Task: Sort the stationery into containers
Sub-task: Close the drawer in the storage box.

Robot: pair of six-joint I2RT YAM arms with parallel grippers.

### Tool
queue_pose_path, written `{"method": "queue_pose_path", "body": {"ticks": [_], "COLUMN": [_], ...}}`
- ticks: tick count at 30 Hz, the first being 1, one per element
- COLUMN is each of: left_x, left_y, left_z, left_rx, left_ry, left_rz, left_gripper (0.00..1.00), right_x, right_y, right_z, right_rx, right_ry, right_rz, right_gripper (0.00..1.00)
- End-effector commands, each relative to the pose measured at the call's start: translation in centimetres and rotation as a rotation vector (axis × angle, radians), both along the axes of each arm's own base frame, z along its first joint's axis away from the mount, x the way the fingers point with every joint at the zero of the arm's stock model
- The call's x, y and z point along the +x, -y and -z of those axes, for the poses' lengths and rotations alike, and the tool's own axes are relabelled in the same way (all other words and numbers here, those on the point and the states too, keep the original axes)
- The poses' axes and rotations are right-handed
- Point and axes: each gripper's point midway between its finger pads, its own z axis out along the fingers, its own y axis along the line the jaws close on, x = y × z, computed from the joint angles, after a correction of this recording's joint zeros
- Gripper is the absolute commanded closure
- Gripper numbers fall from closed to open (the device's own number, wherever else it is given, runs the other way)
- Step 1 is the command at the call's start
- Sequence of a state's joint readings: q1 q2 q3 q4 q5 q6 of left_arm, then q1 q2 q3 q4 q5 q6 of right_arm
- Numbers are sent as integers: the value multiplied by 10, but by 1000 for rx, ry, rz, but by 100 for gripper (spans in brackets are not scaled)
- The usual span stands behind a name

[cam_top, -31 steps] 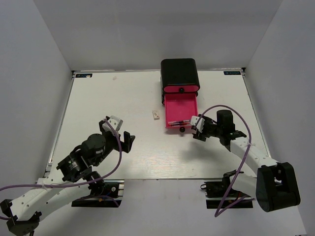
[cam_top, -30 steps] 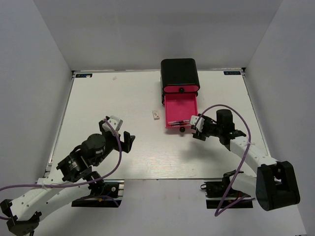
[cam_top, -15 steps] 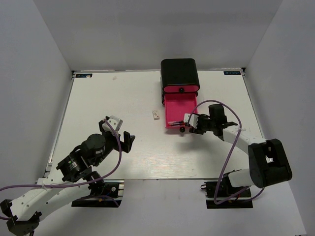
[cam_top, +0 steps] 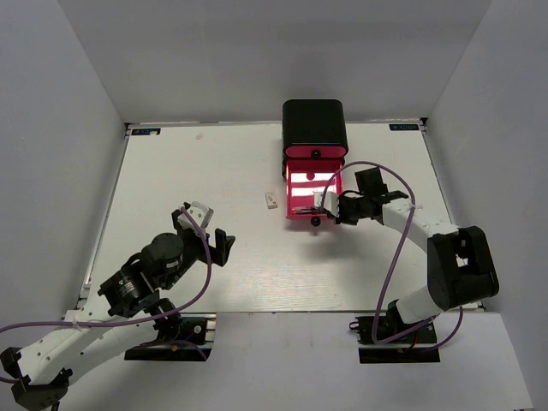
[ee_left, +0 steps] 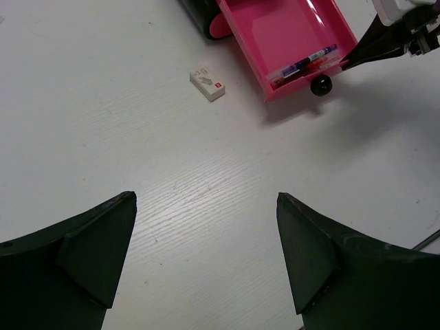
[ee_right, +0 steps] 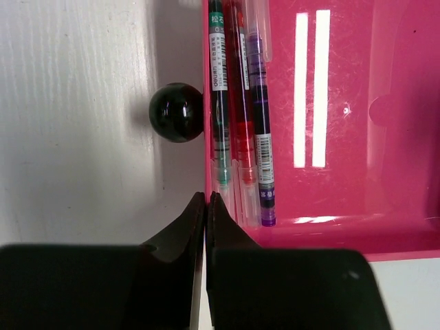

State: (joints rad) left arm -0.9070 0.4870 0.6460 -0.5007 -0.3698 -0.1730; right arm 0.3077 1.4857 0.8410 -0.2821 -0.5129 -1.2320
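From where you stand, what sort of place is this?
Probably a robot test booth, not an office: a white wooden table boxed in by plain grey walls, two cabled robot arms, left and right, and one small black cabinet with pink drawers.

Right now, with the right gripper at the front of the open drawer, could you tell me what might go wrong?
1. The shut right gripper sits at the front wall of the pink drawer beside the black knob, off centre; a push might skew the drawer or ride over the rim onto the pens.
2. The white eraser lies on the table beside the drawer; closing now could leave it unsorted.
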Motion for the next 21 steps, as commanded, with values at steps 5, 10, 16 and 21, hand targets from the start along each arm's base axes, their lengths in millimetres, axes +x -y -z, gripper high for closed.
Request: {"method": "queue_pose_path", "body": {"ticks": [5, 10, 16, 21], "left_x": [-1, -1, -1, -1], "left_y": [1, 1, 1, 1], "left_z": [-2, -2, -2, -2], "left_rx": [-8, -8, -8, -8], "left_ry": [8, 8, 8, 8], "left_rz": [10, 10, 10, 10], "left_gripper": [8, 8, 8, 8], "right_x": [9, 20, 35, 46], "right_y": [-13, -17, -23, -26], "right_z": [-51, -71, -92, -103], "right_rx": [60, 70, 80, 77], "right_ry": [50, 62, 73, 80], "right_rz": [-67, -78, -100, -109], "right_gripper": [100, 100, 100, 100]}}
